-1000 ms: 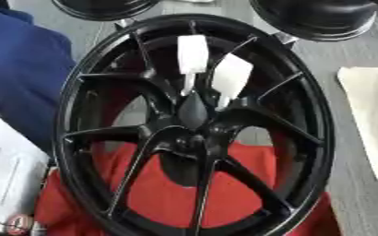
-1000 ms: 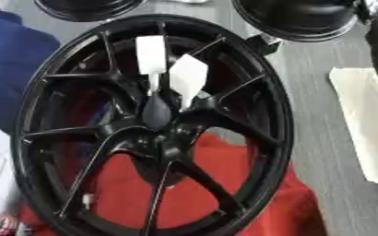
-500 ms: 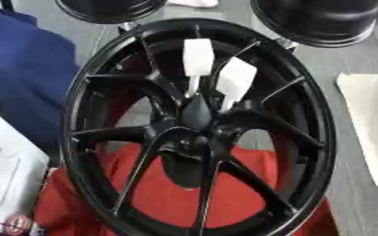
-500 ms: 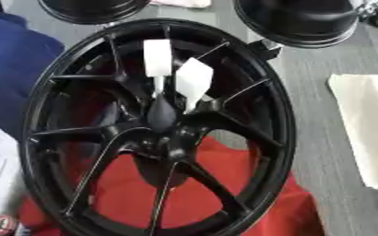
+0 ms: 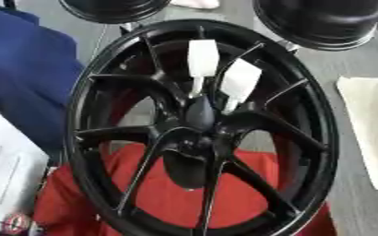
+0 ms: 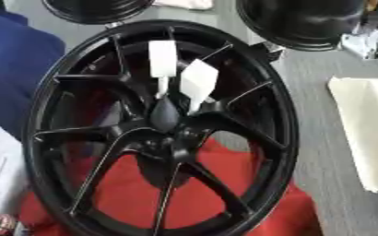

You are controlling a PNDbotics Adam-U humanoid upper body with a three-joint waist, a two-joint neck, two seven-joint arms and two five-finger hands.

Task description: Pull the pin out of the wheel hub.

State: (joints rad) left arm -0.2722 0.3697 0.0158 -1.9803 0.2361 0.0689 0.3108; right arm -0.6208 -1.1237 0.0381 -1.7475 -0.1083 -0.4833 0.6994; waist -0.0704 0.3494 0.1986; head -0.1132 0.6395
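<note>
Place: we take this for a wheel workshop or garage bench | Evidence: a black spoked wheel hub with two white tags, more black rims beyond it | Surface: grey table with red cloth, blue cloth, pale cloth

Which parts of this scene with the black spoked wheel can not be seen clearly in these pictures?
- Both views: the left robot hand does not show.
- Black spoked wheel: lower rim cut by the bottom edge.
- Two white tags above the hub: blurred; what they hang on is unclear.
- Red cloth: partly covered by spokes.
- Black round objects: cut by the top edge.
</note>
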